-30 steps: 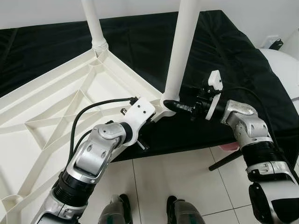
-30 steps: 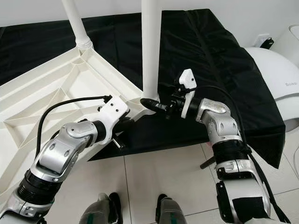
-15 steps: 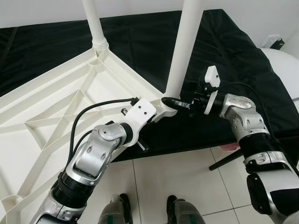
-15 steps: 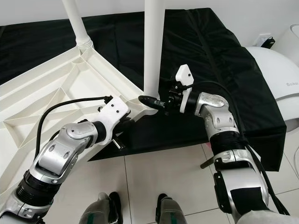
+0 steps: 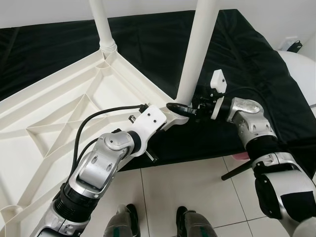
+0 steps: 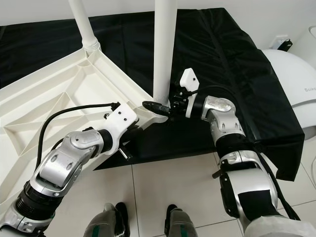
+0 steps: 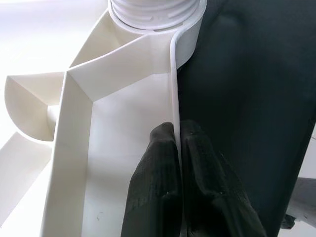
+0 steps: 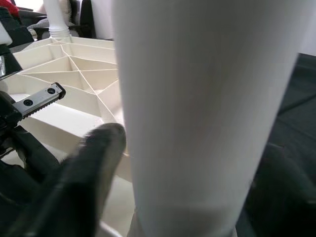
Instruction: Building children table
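White plastic dominates what I see through the head camera: the upturned children's tabletop (image 5: 74, 113), ribbed underside up, lies on a black cloth (image 5: 148, 44) and runs from about 9 o'clock toward the centre of my view, its near corner overhanging the tiled floor (image 5: 187, 187). Two white legs stand upright in its corner sockets, the far leg (image 5: 101, 24) at roughly 11 o'clock and the near leg (image 5: 200, 44) at about 12 to 1 o'clock. My left gripper (image 7: 177, 148) comes in from 7 o'clock and is pinched onto the thin rim wall of the tabletop just short of the near leg's socket (image 7: 155, 12); in the left wrist view I see one black finger (image 7: 153, 177) on each side of that wall, pressed against it. My right gripper (image 5: 180, 108) reaches in from 3 o'clock at the foot of the near leg, its fingers spread with the leg between them: in the right wrist view one black finger (image 8: 84, 168) lies on one side of the white tube and the other dark finger on the far side, close to it, though I cannot tell whether they actually squeeze it. A white rounded appliance (image 6: 291, 74) sits at 3 o'clock beyond the cloth's edge, and my own feet (image 5: 123, 222) show at 6 o'clock on the tiles.
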Robot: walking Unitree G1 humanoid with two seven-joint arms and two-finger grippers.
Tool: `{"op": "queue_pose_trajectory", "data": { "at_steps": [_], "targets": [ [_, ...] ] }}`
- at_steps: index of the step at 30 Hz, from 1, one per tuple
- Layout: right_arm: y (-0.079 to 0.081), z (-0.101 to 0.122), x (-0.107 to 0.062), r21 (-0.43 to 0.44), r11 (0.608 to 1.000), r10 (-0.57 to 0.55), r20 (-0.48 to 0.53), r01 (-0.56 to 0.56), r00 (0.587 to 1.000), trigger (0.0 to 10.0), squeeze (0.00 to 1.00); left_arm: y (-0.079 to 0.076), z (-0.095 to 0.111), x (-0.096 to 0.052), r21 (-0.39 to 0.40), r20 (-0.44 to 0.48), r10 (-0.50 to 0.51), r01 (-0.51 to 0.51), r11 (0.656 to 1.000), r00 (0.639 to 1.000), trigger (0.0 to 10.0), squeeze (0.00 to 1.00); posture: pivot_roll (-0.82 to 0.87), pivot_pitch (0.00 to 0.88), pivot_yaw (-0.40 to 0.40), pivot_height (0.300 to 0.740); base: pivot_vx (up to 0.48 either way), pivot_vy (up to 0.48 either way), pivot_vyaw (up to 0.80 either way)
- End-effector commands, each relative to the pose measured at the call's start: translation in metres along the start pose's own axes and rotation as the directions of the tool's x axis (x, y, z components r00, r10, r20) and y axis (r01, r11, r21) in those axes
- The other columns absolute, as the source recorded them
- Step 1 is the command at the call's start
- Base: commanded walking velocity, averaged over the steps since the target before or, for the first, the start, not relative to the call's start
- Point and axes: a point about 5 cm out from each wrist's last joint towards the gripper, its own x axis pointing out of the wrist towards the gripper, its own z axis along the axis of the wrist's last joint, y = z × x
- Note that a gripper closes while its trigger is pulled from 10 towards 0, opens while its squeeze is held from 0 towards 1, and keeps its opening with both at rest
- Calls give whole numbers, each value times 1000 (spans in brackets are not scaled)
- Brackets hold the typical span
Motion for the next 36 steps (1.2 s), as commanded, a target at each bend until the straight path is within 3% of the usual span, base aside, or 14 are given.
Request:
{"op": "queue_pose_trajectory", "data": {
  "at_steps": [1, 8, 9, 10, 11, 13, 14, 25, 36],
  "targets": [
    [1, 1, 4, -18, 1000, 25, -4, -25, 1000, 4510, 0, -3, 2, -3, 15, 2, -11, 11, 1000, 1000, 10000, 0, -84, 213, 21, 740, 0, 0, 0],
    [0, 2, 6, -27, 999, 30, 0, -30, 1000, 4275, 0, -4, 3, -3, 15, 2, -15, 15, 1000, 1000, 10000, 0, -83, 214, 21, 740, 0, 0, 0],
    [0, 2, 7, -28, 999, 32, 1, -32, 1000, 3451, 0, -4, 3, -3, 15, 1, -16, 16, 1000, 1000, 10000, 0, -83, 216, 20, 740, 0, 0, 0],
    [0, 2, 7, -28, 999, 32, 1, -32, 1000, 3451, 0, -4, 3, -3, 15, 1, -16, 16, 1000, 1000, 10000, 0, -83, 216, 20, 740, 0, 0, 0],
    [-1, 3, 7, -30, 999, 32, 1, -32, 999, 4392, 0, -4, 3, -3, 14, 1, -17, 17, 1000, 1000, 10000, 0, -85, 218, 19, 740, 0, 0, 0],
    [-1, 3, 7, -31, 999, 33, 3, -33, 999, 4392, 0, -4, 3, -3, 13, 0, -18, 18, 1000, 1000, 10000, 0, -85, 218, 19, 740, 0, 0, 0],
    [-2, 3, 7, -37, 999, 33, 3, -33, 999, 9765, 0, -4, 3, -3, 12, 1, -18, 18, 1000, 1000, 10000, 0, -87, 219, 17, 740, 0, 0, 0],
    [6, 2, 6, -40, 999, 0, 71, 3, 997, 10000, 0, 2, 2, -1, -5, -3, 28, -28, 1000, 1000, 10000, 0, -92, 224, 13, 740, 0, 0, 0],
    [20, 4, 3, -7, 990, -135, 150, 138, 979, 10000, 0, 3, 3, 0, -47, -3, 65, -66, 997, 998, 10000, 0, -102, 234, 3, 740, 0, 0, 0]
  ]
}}
